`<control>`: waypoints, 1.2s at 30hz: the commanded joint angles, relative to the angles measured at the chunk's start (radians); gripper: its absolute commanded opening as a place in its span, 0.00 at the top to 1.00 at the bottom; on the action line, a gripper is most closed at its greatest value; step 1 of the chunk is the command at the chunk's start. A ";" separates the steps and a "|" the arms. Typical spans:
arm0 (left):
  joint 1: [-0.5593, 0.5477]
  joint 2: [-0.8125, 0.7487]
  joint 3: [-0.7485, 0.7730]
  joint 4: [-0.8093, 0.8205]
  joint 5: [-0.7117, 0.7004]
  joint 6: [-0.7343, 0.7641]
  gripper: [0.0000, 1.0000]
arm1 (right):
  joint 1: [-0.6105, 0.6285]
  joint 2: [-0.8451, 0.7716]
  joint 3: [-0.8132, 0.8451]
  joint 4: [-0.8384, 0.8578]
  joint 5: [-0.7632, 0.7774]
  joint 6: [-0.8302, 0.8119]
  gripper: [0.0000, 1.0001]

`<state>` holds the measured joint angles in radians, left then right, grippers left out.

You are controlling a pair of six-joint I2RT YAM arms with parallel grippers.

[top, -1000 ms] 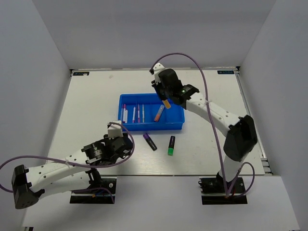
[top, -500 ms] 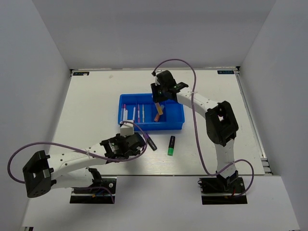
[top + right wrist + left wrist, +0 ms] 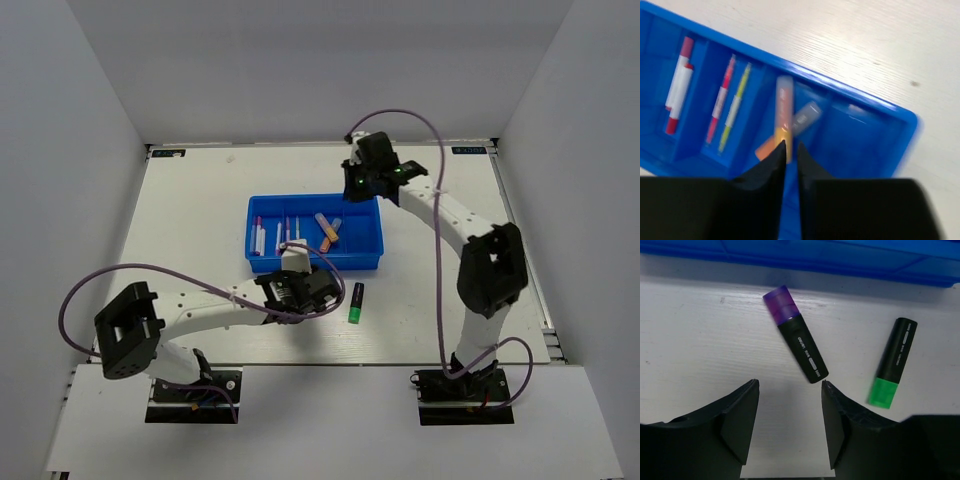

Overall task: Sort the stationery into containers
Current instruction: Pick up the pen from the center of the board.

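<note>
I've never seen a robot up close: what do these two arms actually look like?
Both the left arm and right arm have white tube-like segments joined by chunky black joints. A thin purple cable loops loosely off each. The jaws are plain black wedges.

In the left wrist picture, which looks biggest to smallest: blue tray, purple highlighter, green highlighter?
1. blue tray, biggest, though only its edge shows.
2. purple highlighter and green highlighter look about alike; I won't rank them.
</note>
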<state>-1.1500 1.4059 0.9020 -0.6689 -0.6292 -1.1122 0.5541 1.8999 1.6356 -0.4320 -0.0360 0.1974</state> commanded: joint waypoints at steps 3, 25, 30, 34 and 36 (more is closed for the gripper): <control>-0.016 0.105 0.100 -0.113 -0.072 -0.260 0.37 | -0.088 -0.252 -0.143 -0.063 0.031 -0.047 0.96; -0.007 0.380 0.201 -0.100 -0.089 -0.469 0.37 | -0.338 -0.601 -0.583 -0.048 -0.205 -0.042 0.96; 0.001 0.419 0.213 -0.094 -0.081 -0.469 0.38 | -0.356 -0.654 -0.629 -0.053 -0.225 -0.079 0.82; 0.007 0.447 0.215 -0.101 -0.058 -0.478 0.42 | -0.373 -0.693 -0.674 -0.062 -0.261 -0.102 0.62; 0.007 0.453 0.216 -0.124 -0.035 -0.475 0.48 | -0.376 -0.716 -0.687 -0.063 -0.271 -0.104 0.60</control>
<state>-1.1515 1.8297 1.1061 -0.7898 -0.7097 -1.5497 0.1894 1.2259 0.9634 -0.4969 -0.2649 0.1169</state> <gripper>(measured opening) 0.536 0.395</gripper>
